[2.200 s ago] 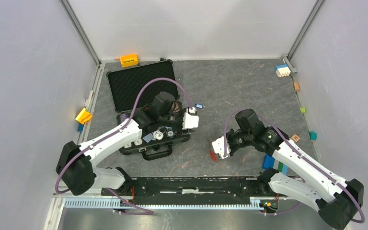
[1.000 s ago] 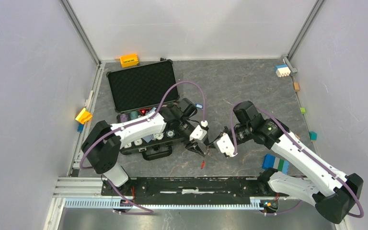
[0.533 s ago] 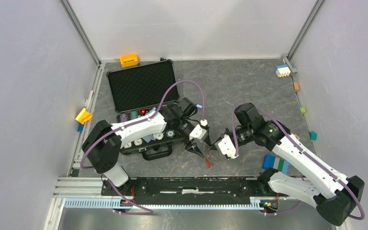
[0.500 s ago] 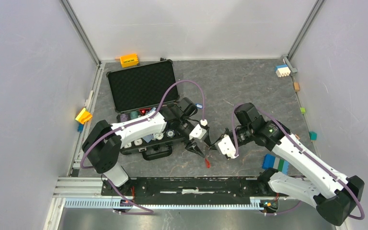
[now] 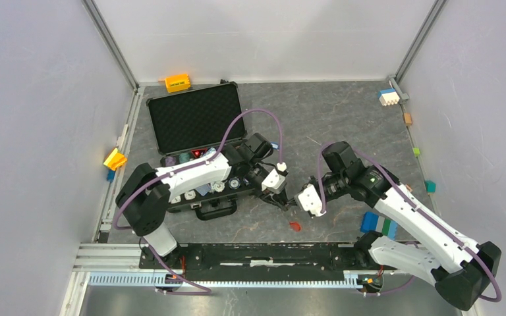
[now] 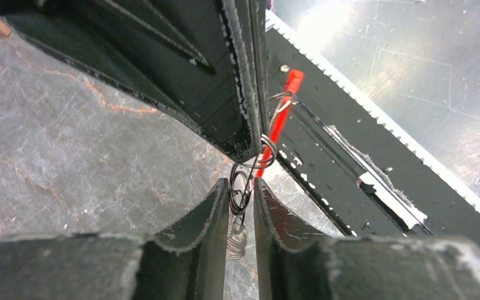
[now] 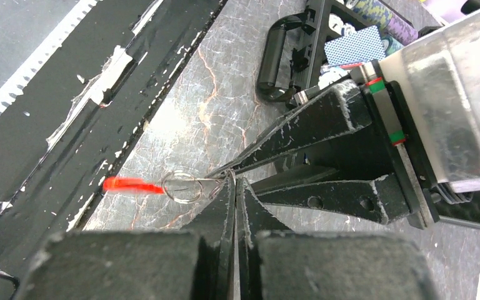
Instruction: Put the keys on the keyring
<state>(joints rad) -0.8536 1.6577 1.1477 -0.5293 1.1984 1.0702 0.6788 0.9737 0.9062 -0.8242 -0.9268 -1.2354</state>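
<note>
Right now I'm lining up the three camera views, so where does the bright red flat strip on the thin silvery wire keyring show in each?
Top external: the bright red flat strip sits low centre, just above the long scuffed black base plate.
Left wrist: upper centre, slanting in front of that base plate.
Right wrist: left of centre, at the base plate's edge.
Shared landmark: the scuffed black base plate.

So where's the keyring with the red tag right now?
In the top view the keyring is near the front edge, pinched in the right gripper, right of the black case.
</note>
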